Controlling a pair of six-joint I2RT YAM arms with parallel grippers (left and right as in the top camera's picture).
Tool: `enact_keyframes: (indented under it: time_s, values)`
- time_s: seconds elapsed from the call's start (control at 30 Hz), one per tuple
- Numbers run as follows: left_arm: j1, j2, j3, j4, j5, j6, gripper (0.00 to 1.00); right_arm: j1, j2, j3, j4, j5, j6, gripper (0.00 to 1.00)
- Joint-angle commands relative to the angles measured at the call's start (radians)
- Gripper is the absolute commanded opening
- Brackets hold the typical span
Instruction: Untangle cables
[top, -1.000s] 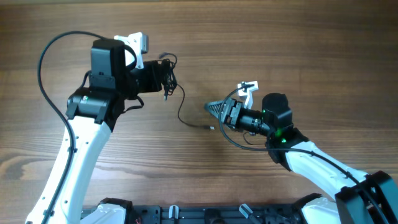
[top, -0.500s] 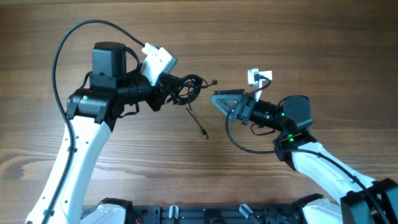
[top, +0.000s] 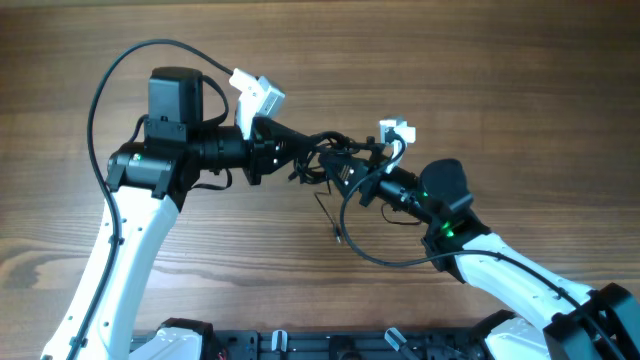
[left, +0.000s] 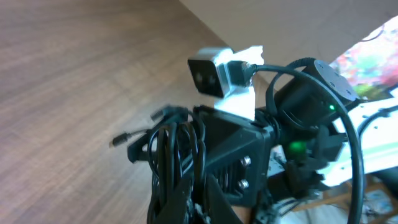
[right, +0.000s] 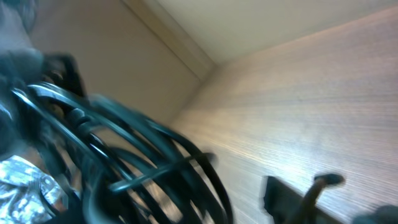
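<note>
L gripper (top: 288, 160) clamps cables (top: 318, 148). R gripper (top: 343, 174) at bundle's 4 o'clock, finger gap wide, whether moving can't tell, blurry.

Each arm has white lower links, the left arm (top: 130, 240) and the right arm (top: 510, 275) alike, with boxy black joint housings (top: 175, 100) above them. The left gripper (top: 300, 155) and right gripper (top: 342, 172) are black. A small white camera (top: 258, 95) sits on each wrist. Thick black wires (top: 110, 75) loop off the arms. A green light (top: 443, 228) glows on the right arm, and two silver screws (left: 244, 171) dot a black plate.
</note>
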Motion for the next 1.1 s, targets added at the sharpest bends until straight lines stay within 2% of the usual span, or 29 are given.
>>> enact_keyframes:
  time_s: [0.0,0.03,0.07,0.1,0.13,0.17,0.2,0.23,0.3,0.33,0.37,0.47,0.57,0.63,0.7,0.73,0.77,0.83,0.87,0.9,0.93,1.0,1.03,1.07]
  values:
    - [0.003,0.002,0.005,-0.042,0.065,-0.008,0.04,0.004,0.001,0.005,0.072,0.025,0.004,0.33]
    - [0.003,0.002,0.005,-0.044,0.065,-0.008,0.04,0.004,0.002,0.005,0.071,0.023,0.004,0.14]
    - [0.003,0.002,0.005,-0.043,0.064,-0.002,0.04,0.004,0.003,0.005,0.068,0.017,0.013,0.04]
    - [0.003,0.002,0.005,-0.043,0.041,0.000,0.04,0.004,0.003,0.005,0.058,0.019,0.040,0.04]
    - [0.003,0.002,0.005,-0.044,-0.018,0.000,0.12,0.003,0.003,0.005,0.045,0.034,0.088,0.04]
    - [0.003,0.002,0.005,-0.045,-0.106,-0.003,0.30,0.002,0.003,0.005,0.028,0.056,0.185,0.04]
    - [0.003,0.002,0.005,-0.039,-0.228,-0.065,0.90,0.001,0.003,0.005,0.021,0.071,0.274,0.04]
    - [0.003,0.002,0.005,-0.027,-0.321,-0.172,1.00,0.001,0.003,0.005,0.022,0.075,0.299,0.04]
    - [0.003,0.002,0.005,-0.019,-0.518,-0.471,1.00,0.001,0.003,0.005,0.015,0.106,0.320,0.04]
    - [0.003,0.002,0.005,-0.031,-0.540,-0.570,1.00,0.001,0.003,0.005,0.015,0.115,0.330,0.04]
    - [-0.002,0.002,0.005,-0.063,-0.528,-0.605,1.00,0.001,0.003,0.005,0.016,0.115,0.358,0.04]
    - [-0.063,0.004,-0.033,-0.064,-0.527,-0.572,0.99,0.001,0.003,0.005,0.021,0.102,0.438,0.04]
    - [-0.131,0.004,-0.093,0.016,-0.493,-0.572,0.88,0.001,0.003,0.005,0.018,0.087,0.438,0.04]
    - [-0.161,0.008,-0.111,0.079,-0.465,-0.572,0.54,0.001,0.003,0.005,0.015,0.084,0.438,0.04]
    - [-0.157,0.010,-0.111,0.079,-0.507,-0.572,0.10,0.001,0.003,0.005,0.018,0.083,0.431,0.04]
    - [-0.146,0.009,-0.111,0.082,-0.581,-0.572,0.04,0.001,0.003,0.005,0.015,0.073,0.377,0.05]
    - [-0.130,0.009,-0.111,0.096,-0.624,-0.572,0.04,0.001,0.003,0.005,0.001,0.054,0.311,0.11]
    - [-0.056,0.008,-0.111,0.166,-0.628,-0.563,0.04,0.001,0.003,0.005,-0.077,-0.017,0.170,0.29]
    - [-0.019,0.007,-0.111,0.189,-0.594,-0.507,0.04,-0.002,0.002,0.005,-0.115,-0.074,0.076,0.38]
    - [0.026,0.007,-0.111,0.201,-0.494,-0.384,0.04,-0.026,-0.005,0.005,-0.147,-0.164,0.005,0.52]
    - [0.068,0.007,-0.111,0.181,-0.376,-0.225,0.04,-0.072,-0.019,0.005,-0.149,-0.272,-0.023,0.59]
    - [0.113,0.007,-0.111,0.134,-0.234,-0.048,0.04,-0.174,-0.045,0.005,-0.105,-0.379,-0.027,0.57]
    - [0.117,0.007,-0.111,0.094,-0.164,0.077,0.04,-0.225,-0.049,0.005,-0.036,-0.386,-0.027,0.49]
    - [0.113,0.007,-0.111,0.063,-0.150,0.165,0.04,-0.241,-0.049,0.005,0.002,-0.376,-0.028,0.45]
